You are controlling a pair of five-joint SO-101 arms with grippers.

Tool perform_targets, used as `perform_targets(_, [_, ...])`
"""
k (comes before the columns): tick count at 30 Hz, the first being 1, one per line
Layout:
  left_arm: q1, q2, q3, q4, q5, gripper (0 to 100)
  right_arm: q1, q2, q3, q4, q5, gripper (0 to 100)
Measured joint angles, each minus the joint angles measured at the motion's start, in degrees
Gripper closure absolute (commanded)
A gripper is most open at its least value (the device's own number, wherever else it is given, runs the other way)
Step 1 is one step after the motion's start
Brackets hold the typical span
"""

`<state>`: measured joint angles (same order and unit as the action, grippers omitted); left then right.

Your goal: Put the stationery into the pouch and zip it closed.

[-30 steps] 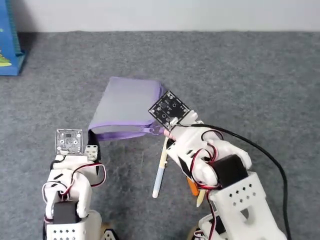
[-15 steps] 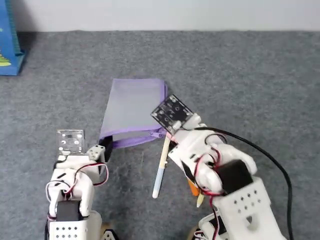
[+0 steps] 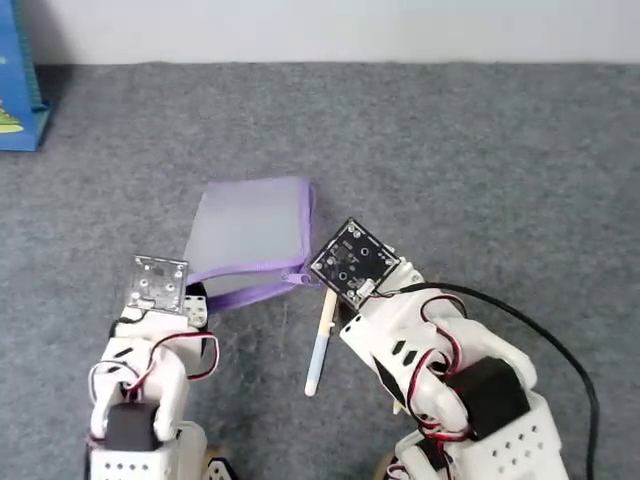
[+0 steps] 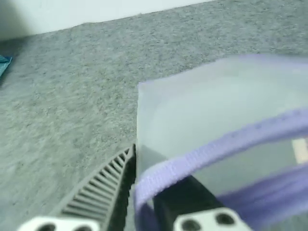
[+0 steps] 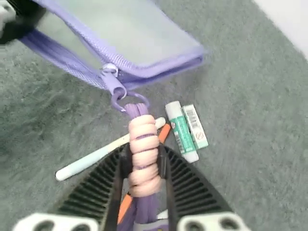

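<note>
The translucent pouch (image 3: 250, 230) with purple trim is held with its near edge raised off the grey carpet, its zipper edge facing the arms. My left gripper (image 3: 199, 298) is shut on the pouch's near left corner; the left wrist view has the purple edge (image 4: 159, 175) clamped between the fingers. My right gripper (image 5: 143, 155) is shut on the pink and purple zipper pull (image 5: 140, 139), which sits at the pouch's right end (image 3: 312, 279). A pale pen (image 3: 320, 342) lies on the carpet just in front of the pouch. An orange pen (image 5: 163, 133) and two green-and-white sticks (image 5: 183, 131) lie beside it.
A blue box (image 3: 18, 90) stands at the far left edge. A white wall (image 3: 330, 30) runs along the back. Open carpet (image 3: 500, 170) stretches to the right of the pouch and behind it.
The right arm has drawn back slightly toward its base and the pouch has come with it, sliding nearer and slightly left. It now lies flatter than a second ago.
</note>
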<state>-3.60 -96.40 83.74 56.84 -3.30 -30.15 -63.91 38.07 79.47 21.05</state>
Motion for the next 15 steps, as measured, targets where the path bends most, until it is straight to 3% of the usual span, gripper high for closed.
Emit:
perform_targets(2, [-0.09, 0.0, -4.13, 4.4, 1.05, 99, 2.02, -0.53, 0.0, 0.62, -1.49, 72.6])
perform_targets(7, [-0.18, 0.0, -10.55, 10.11, 2.02, 99, 9.32, -0.88, 0.0, 0.62, -4.13, 75.3])
perform_targets(15, [-1.05, 0.0, -16.97, 16.0, 2.02, 99, 11.78, 3.52, -0.09, -0.97, -1.23, 77.9])
